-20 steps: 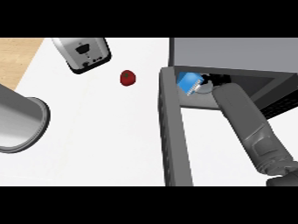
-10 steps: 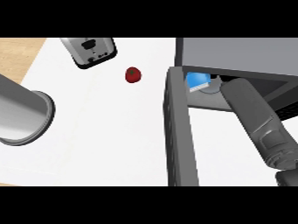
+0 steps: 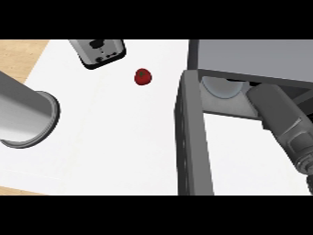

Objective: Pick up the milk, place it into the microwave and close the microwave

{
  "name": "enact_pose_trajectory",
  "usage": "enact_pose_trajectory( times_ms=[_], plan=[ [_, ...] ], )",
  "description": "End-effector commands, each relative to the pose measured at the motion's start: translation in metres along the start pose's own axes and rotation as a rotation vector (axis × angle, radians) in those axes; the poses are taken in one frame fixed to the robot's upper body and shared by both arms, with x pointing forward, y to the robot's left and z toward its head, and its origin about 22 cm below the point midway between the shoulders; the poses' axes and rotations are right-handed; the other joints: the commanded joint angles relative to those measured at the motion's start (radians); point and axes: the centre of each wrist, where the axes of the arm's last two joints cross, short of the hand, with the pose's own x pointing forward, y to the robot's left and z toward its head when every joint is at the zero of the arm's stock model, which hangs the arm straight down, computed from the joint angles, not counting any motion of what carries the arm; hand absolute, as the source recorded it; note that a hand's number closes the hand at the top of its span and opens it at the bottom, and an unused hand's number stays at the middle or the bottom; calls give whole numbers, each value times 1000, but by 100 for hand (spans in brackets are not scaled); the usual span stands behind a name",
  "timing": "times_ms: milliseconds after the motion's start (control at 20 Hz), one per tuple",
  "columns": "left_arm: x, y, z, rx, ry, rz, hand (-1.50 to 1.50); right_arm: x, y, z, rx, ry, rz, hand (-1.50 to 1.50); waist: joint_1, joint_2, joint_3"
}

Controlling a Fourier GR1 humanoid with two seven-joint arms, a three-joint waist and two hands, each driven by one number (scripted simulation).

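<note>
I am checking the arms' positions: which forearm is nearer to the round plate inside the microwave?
Right. The right forearm reaches into the microwave beside the plate; the left forearm is out of view.

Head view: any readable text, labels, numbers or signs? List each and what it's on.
No text can be read.
On the toaster: small pale marks on its dark face, too small to read.
On the microwave, its open door, the tomato and the counter: no lettering shows.

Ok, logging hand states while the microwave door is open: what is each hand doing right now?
Left hand: out of view.
Right hand: hidden inside the microwave; cannot be told.
</note>
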Motion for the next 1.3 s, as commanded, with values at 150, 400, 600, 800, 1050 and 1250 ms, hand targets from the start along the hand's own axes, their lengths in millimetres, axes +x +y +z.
enact_pose_trajectory(
  times_ms=[150, 400, 600, 800, 1050, 1250],
  plan=[
    [-5, 2, -13, 1, 9, -34, -150, 30, 7, -9, 26, -123, -53, -150, 0, 1, 3],
    [-14, 1, -14, -67, 31, -17, -150, 29, 5, -10, 95, -180, -127, -150, -3, -1, 3],
    [-14, -12, -16, -127, 19, 6, -150, 30, 9, -6, 140, -180, -188, -150, 0, -6, 4],
    [-25, -15, -15, -154, 37, 32, -150, 37, 4, -16, 174, -160, -336, -150, -17, -16, 1],
    [-26, -25, -19, -231, 38, 47, -150, 30, 10, -5, 196, -146, -505, -150, -41, -28, 2],
    [-31, -30, -24, -265, 23, 85, -150, 37, 28, 14, 210, -120, -636, -150, -46, -31, 1]
  ],
)
